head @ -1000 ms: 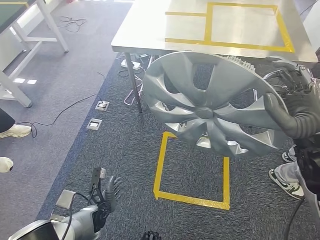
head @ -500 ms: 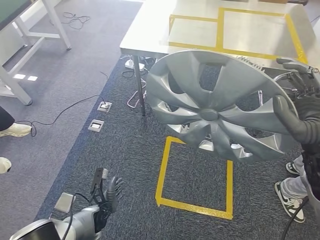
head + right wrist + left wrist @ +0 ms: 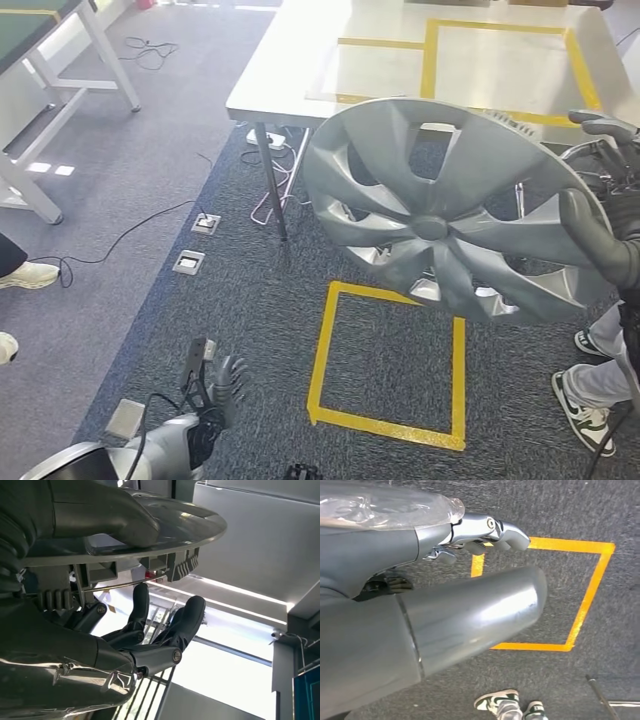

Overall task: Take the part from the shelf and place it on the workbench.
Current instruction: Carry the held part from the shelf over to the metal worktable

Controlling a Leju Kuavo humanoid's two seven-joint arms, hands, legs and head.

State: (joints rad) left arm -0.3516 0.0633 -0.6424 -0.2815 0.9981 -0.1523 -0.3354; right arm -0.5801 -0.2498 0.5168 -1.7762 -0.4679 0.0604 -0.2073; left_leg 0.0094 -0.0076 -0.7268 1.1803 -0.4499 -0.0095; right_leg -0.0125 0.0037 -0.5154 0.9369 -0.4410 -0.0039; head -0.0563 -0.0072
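Silver plastic, the hubcap (image 3: pixel 453 215) is sitting right of centre in the head view, tilted, with my right robot hand (image 3: pixel 604 235) gripping its rim at the right edge: thumb lying on the face, fingers (image 3: pixel 185 617) curling underneath. Its far edge is overlapping the near edge of the bench (image 3: pixel 302 70) in the upper part of the frame, where yellow tape (image 3: pixel 430 50) is marking rectangles. My left robot hand (image 3: pixel 219 390) is hanging at lower left over grey carpet, fingers spread, holding nothing. A yellow taped square (image 3: pixel 385 360) is lying on the floor below the hubcap.

Workshop: tape-marked workbench (image 3: pixel 317 75), carpet (image 3: pixel 249 290)
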